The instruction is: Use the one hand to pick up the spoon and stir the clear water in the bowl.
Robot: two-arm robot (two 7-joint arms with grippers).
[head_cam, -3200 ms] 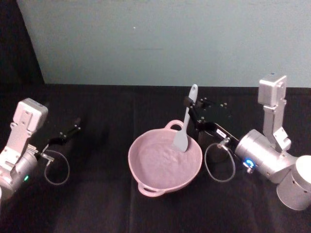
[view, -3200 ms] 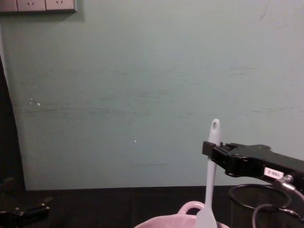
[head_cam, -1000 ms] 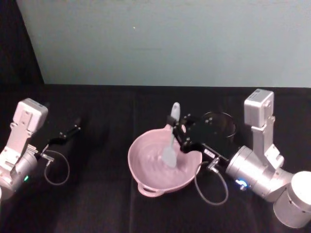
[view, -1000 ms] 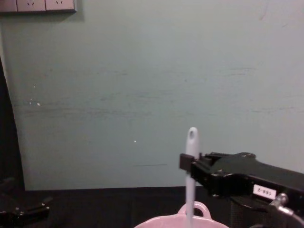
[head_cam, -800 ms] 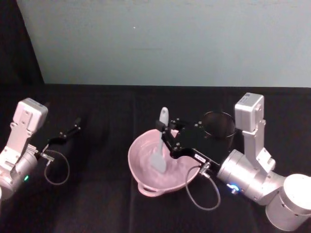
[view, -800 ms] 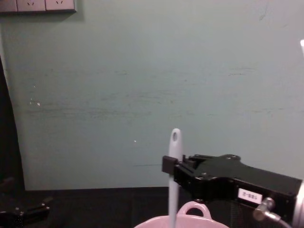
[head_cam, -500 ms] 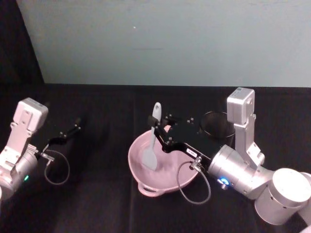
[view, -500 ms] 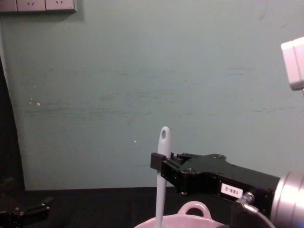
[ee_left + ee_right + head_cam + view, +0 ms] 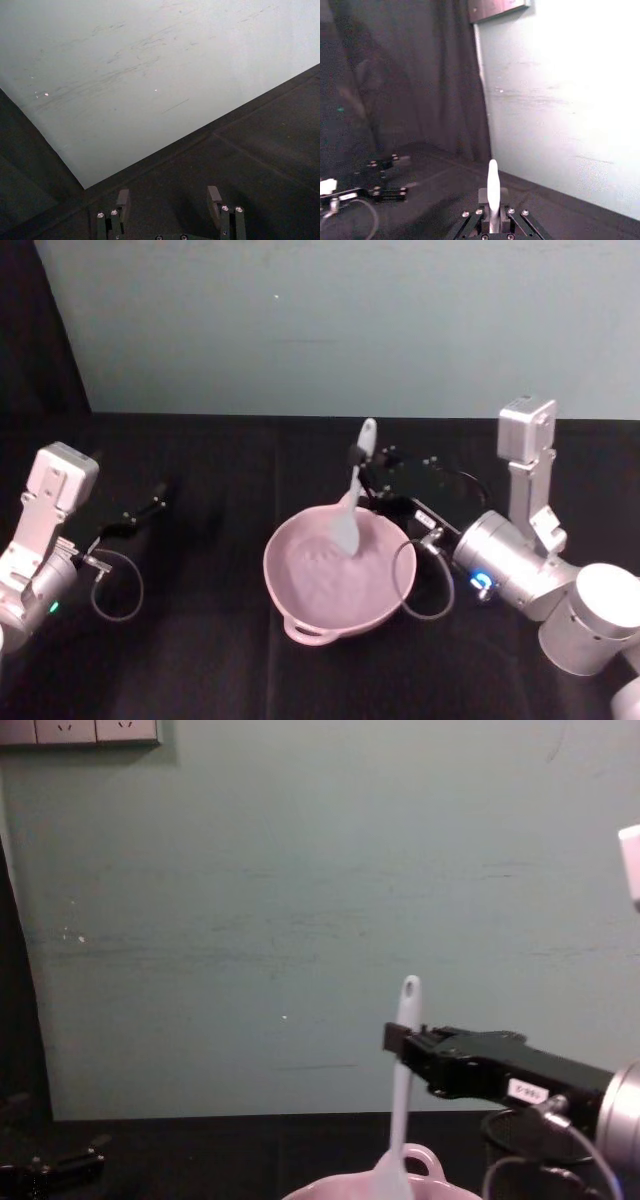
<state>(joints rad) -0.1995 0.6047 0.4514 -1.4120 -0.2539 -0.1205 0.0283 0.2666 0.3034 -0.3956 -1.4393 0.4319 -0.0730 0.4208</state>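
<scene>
**Stirring from a high grip on the handle**

Pinched shut on the spoon (image 9: 352, 495) just below the oval hole in its handle, the right gripper (image 9: 357, 457) holds it nearly upright, the flat head hanging inside the far side of the bowl (image 9: 270, 565). With so much handle below the grip, the head will swing wide. My judgement is that slow, small circles toward the bowl's middle are best, with the head kept low and off the wall.

The pink bowl sits on the black table (image 9: 200, 660) — its water is too clear to see outright. A black mesh cup (image 9: 505, 1145) stands just behind the right gripper, contents hidden. The left gripper (image 9: 169, 200) is parked well apart, fingers spread and empty.
</scene>
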